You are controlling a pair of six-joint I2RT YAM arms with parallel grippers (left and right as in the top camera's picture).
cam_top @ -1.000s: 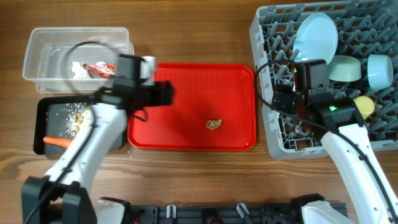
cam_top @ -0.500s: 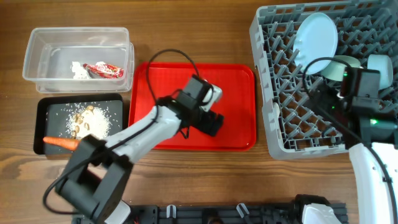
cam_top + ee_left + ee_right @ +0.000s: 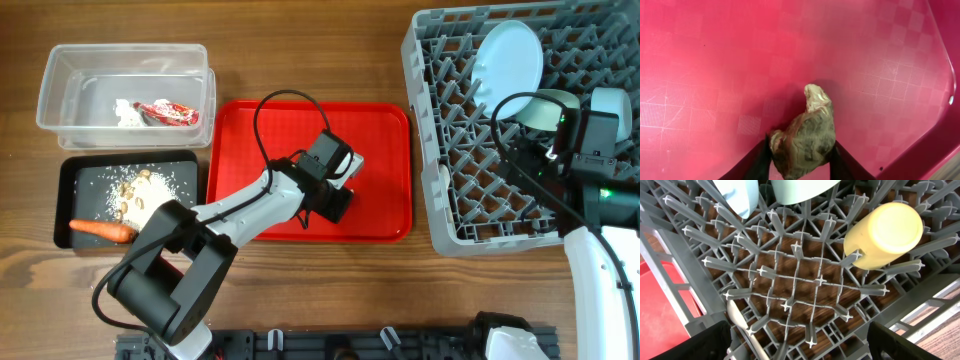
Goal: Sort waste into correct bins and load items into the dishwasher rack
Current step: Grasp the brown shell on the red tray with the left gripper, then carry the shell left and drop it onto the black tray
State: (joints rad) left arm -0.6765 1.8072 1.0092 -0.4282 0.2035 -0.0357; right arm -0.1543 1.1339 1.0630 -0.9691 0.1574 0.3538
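Waste sort, item in hand.
- Left of the red tray [image 3: 250, 140]: clear tub [image 3: 125, 48] and black tray [image 3: 62, 190].
- On the red tray, toward its right side: small brownish lump [image 3: 807, 132]. The left gripper [image 3: 338, 205] has its fingers pressed against both sides of it.
- Step, as we judge it: grasping this waste. Next we lift it clear and carry it left, likely to the black tray.
- Right of the red tray: dishwasher rack [image 3: 470, 200]. The right gripper [image 3: 799, 345] is above it, fingers wide apart and holding nothing.
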